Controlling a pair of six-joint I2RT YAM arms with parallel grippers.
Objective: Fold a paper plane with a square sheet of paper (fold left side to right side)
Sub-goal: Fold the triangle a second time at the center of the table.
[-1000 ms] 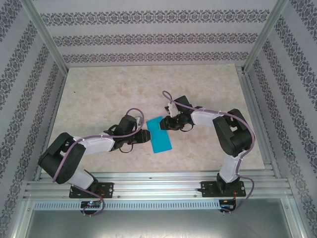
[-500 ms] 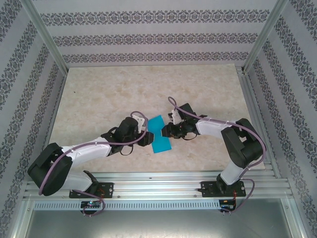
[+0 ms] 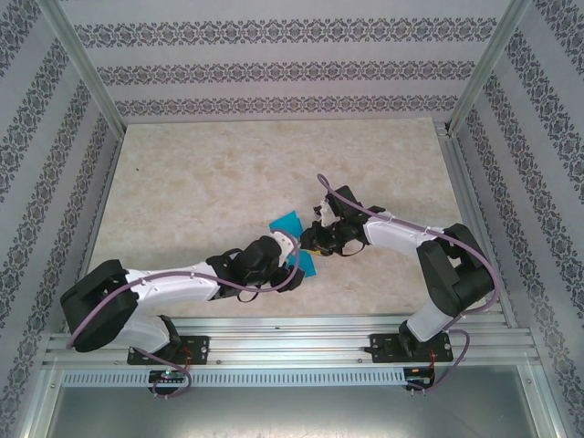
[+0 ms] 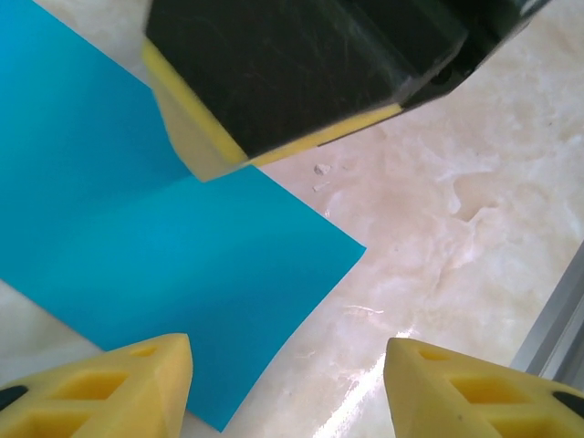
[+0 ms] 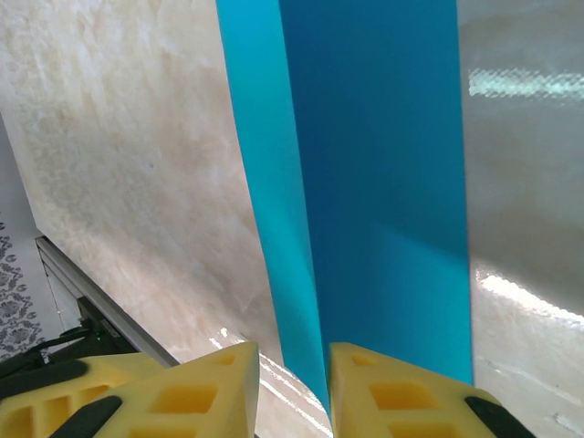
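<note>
The square sheet of paper point(image 3: 286, 222), cyan-blue and folded into a narrow strip, lies on the marble tabletop between both arms. My left gripper point(image 3: 294, 272) hovers at its near end. In the left wrist view this gripper point(image 4: 287, 383) is open, the paper's point(image 4: 137, 246) near corner reaching just inside its left finger. My right gripper point(image 3: 308, 245) sits at the strip's right edge. In the right wrist view its jaws point(image 5: 294, 388) stand narrowly apart, and the paper's point(image 5: 383, 182) long edge runs into the gap against the right fingertip. The right gripper's black-and-yellow finger point(image 4: 301, 73) hovers above the paper.
The marble tabletop point(image 3: 201, 182) has free room to the left and far side. An aluminium frame rail point(image 3: 292, 328) runs along the near edge, close to the left gripper point(image 4: 557, 319). Patterned walls enclose the other sides.
The left arm has swung right and nearer, to the paper's near end, and its jaws have widened. The right gripper has shifted slightly above the paper and its jaws have narrowed.
</note>
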